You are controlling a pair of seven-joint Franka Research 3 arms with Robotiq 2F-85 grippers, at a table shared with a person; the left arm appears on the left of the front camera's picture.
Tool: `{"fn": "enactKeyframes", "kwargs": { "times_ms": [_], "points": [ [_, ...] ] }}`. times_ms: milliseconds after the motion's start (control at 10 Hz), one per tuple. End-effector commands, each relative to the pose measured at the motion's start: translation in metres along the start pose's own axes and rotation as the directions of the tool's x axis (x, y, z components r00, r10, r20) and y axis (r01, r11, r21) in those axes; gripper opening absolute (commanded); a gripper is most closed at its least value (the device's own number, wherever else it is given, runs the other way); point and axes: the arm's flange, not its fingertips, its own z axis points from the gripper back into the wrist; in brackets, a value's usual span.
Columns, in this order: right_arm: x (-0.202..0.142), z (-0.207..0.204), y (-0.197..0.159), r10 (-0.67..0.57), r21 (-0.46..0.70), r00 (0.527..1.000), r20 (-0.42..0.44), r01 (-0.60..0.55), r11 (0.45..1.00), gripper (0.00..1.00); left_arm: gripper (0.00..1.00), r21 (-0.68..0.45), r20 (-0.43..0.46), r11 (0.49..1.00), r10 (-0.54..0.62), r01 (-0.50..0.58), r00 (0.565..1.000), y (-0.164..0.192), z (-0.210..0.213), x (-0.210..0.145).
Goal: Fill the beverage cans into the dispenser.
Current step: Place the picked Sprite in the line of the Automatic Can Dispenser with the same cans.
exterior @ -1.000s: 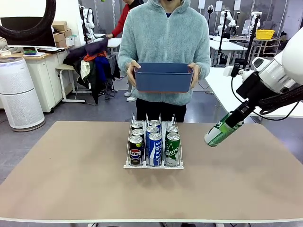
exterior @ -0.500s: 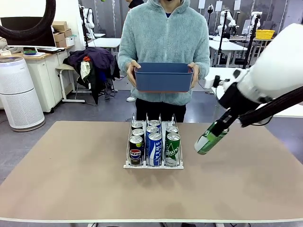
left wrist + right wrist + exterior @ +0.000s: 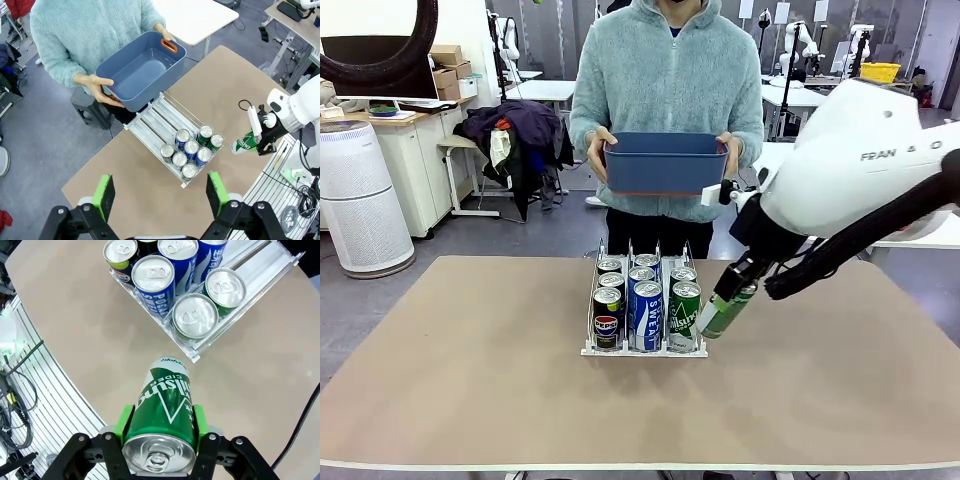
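left gripper (image 3: 160, 192) hangs high above the table with jaws spread wide, nothing between the green pads, so it's out of the risk picture. below it the dispenser (image 3: 644, 349) sits mid-table, three lanes, cans crowded at the robot-side end: pepsi can (image 3: 607, 317) in the left lane, blue-and-white sweat can (image 3: 647, 314) in the middle, green can (image 3: 684, 315) in the right, more silver tops lined up behind each. far ends of the lanes look bare in the left wrist view.

the person stands across the table holding a blue bin (image 3: 666, 163) with both hands, well clear of the arms.

right gripper (image 3: 159, 427) is clamped on a green cider can (image 3: 726, 310), pads on both sides of the body near the top end, can tilted bottom-down and just beside the dispenser's right front corner.

risks as i see them:
- can bottom sits close to the front green can and the right rail; any further sideways travel at this height likely clips them and shoves the rack or topples the front row.
- can is tilted; released like this it tips over rather than standing in a lane.
- front of the right lane is taken, so it has to push the row back toward the open far end.
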Motion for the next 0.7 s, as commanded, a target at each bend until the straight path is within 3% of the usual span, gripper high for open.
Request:
{"fn": "enactKeyframes", "kwargs": {
  "times_ms": [0, 200, 400, 600],
  "points": [
    [0.019, -0.006, 0.002, 0.069, 0.010, 0.998, 0.009, -0.069, 0.998, 0.58, 0.97, 0.001, 0.000, 1.000, 0.003, -0.003, 1.000, 0.001, 0.001, -0.001],
    [0.000, 0.000, 0.000, 0.000, 0.000, 1.000, 0.000, 0.000, 1.000, 0.58, 0.97, 0.001, 0.000, 1.000, 0.003, -0.003, 1.000, 0.001, 0.001, -0.001],
    [0.014, -0.021, 0.003, 0.021, 0.041, 0.999, -0.030, -0.020, 0.999, 0.58, 0.97, 0.001, 0.000, 1.000, 0.003, -0.003, 1.000, 0.001, 0.001, -0.001],
    [0.037, -0.038, -0.017, 0.027, 0.076, 0.998, -0.055, -0.023, 0.997, 0.58, 0.97, 0.001, 0.000, 1.000, 0.003, -0.003, 1.000, 0.001, 0.001, -0.001]
  ]
}}
